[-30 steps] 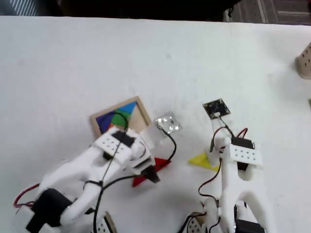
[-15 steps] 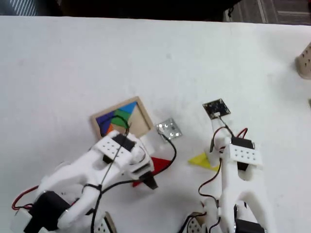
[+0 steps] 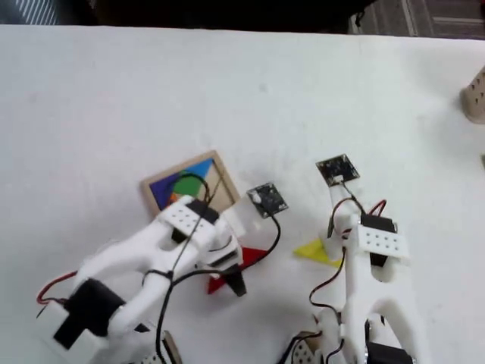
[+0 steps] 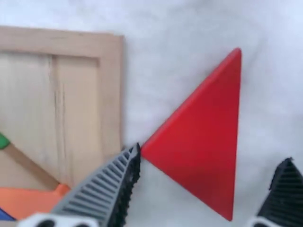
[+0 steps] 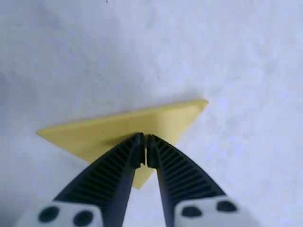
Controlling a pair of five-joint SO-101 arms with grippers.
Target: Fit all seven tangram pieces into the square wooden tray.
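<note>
The square wooden tray (image 3: 148, 184) lies left of centre with blue, green and light-blue pieces in it; its rim (image 4: 111, 90) and an orange piece (image 4: 28, 202) show in the left wrist view. A red triangle (image 3: 255, 256) lies flat on the table just beside the tray. My left gripper (image 4: 210, 158) is open, its two fingers on either side of the red triangle (image 4: 203, 146). A yellow triangle (image 3: 314, 250) lies flat to the right. My right gripper (image 5: 146, 140) is shut, its tips just over the yellow triangle (image 5: 118, 130).
A beige, rounded holder with small holes stands at the right edge. The white table (image 3: 242, 91) stretches wide behind the arms to its far edge. Loose cables hang from both arms near the triangles.
The left arm has shifted and twisted a little around the red triangle, its wrist swinging slightly to the right. The right arm and yellow triangle have not moved.
</note>
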